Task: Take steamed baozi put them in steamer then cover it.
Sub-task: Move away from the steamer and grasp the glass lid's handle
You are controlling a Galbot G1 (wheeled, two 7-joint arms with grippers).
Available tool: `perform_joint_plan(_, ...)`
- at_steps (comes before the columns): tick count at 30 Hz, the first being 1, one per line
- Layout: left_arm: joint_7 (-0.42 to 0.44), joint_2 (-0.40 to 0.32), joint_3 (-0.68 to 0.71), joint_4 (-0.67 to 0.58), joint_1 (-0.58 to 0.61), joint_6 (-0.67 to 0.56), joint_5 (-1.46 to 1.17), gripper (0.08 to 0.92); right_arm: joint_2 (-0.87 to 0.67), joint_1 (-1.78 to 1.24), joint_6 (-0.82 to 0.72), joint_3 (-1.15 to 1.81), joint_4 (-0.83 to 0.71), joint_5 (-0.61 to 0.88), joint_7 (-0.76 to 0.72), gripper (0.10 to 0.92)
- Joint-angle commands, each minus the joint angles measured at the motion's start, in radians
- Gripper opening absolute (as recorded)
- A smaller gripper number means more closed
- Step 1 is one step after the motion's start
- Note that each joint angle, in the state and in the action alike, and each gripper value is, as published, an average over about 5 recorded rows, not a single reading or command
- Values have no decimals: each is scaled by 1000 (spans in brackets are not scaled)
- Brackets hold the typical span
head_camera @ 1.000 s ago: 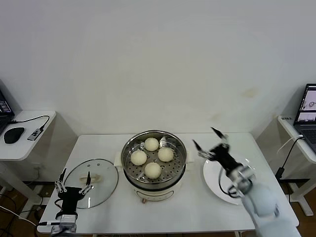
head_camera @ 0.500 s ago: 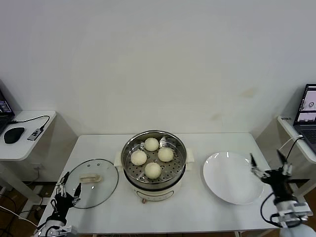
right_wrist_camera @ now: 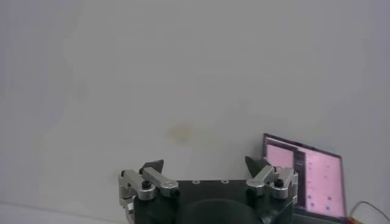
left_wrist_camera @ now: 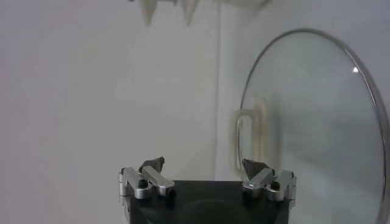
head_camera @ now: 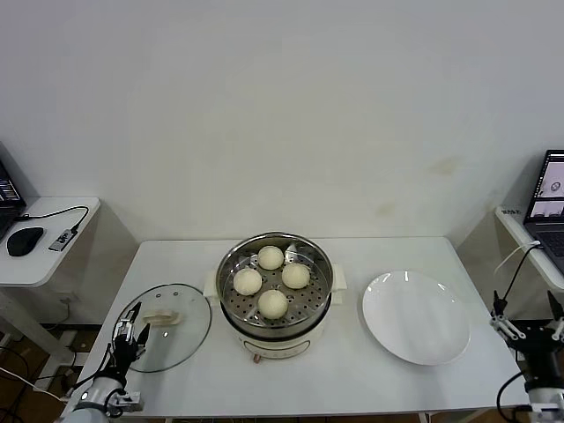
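While empty, the left hand point(head_camera: 129, 337) nears the cover point(head_camera: 164, 325).

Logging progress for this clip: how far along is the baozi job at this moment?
Done: all four baozi sit on the perforated tray in the steamer; the plate is bare. In hand: nothing; the left gripper is open at the lid's near edge, and the right gripper is open, off the table's right edge. Left: grasp the lid and cover the steamer.
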Motion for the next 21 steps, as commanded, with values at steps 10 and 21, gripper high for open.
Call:
perform_joint_plan(10, -5, -12, 97, 230, -248, -8, 99, 823, 40, -15, 21, 41, -25, -19, -2, 823)
perform_joint_plan(21, 1, -14, 105, 258, -269, -12, 95, 779, 39, -15, 30, 33, -55, -35, -5, 823)
